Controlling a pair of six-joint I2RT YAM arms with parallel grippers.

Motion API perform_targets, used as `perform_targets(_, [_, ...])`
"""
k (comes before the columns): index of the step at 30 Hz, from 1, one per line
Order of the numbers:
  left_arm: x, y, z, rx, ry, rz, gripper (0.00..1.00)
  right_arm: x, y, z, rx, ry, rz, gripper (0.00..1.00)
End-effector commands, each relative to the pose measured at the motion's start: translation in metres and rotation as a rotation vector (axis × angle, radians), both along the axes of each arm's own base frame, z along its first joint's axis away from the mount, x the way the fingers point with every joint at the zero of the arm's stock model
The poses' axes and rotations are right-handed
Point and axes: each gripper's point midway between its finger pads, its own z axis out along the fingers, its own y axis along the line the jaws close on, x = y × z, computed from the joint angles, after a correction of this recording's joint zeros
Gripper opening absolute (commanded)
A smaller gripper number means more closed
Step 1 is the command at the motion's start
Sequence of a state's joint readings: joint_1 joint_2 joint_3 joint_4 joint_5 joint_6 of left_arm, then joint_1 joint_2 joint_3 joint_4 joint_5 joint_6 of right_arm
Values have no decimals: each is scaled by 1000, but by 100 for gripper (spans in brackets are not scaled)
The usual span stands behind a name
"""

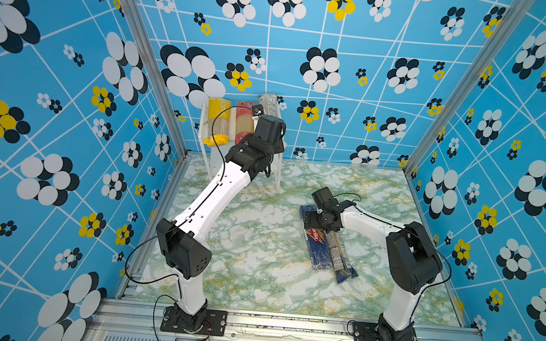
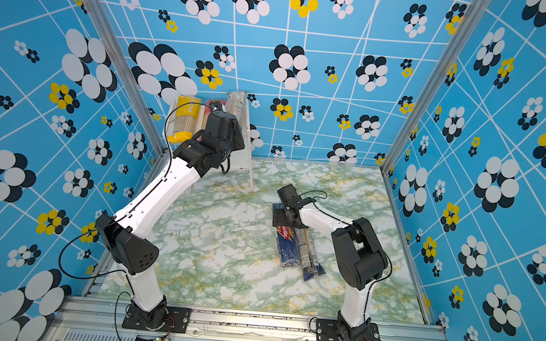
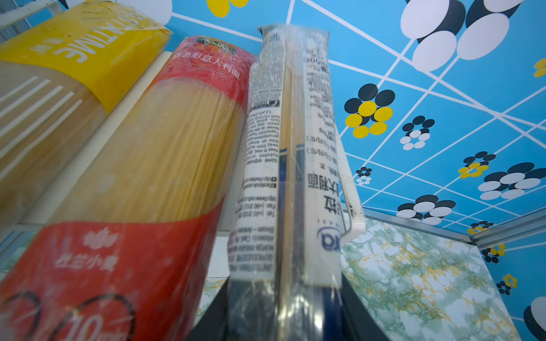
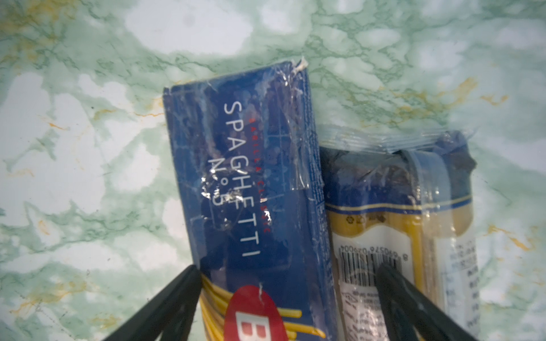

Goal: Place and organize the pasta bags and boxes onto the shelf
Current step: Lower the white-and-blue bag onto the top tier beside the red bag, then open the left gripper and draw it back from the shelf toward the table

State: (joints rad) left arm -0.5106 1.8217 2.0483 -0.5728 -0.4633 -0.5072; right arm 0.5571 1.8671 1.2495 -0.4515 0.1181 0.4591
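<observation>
Pasta bag (image 3: 280,147) being settled onto the shelf (image 3: 351,206)
Left gripper (image 3: 283,321) is flanking it beside the red bag (image 3: 162,147); grip cannot be told, releasing likely comes next. Right gripper (image 4: 286,268), jaws wide, is hovering over the box (image 4: 245,165) and second bag (image 4: 399,236) on the marbled table (image 1: 258,260), blue flowered walls (image 1: 375,36) around.

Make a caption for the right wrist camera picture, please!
Open right gripper hovering over a dark blue spaghetti box, with a pasta bag beside it on the green marble table.
</observation>
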Motion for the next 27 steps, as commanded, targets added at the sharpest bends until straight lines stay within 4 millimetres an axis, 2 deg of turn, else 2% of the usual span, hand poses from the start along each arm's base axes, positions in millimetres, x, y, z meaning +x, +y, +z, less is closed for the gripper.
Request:
perform_targets(1, [0,13,55,-73,-178,58,48,-15,-18,-20,-52,71,-18,96])
perform_targets(9, [-2,13,56,-76,-191,50,54,-15,-18,-20,-53,72,-19,96])
perform_targets(18, [-5,12,61,-88,-207,30,55,-16,-19,-19,-55,72,-19,95])
perform_targets(27, [-26,2,81,-134,-289,-90,57,-14,-19,-12,-59,60,-14,96])
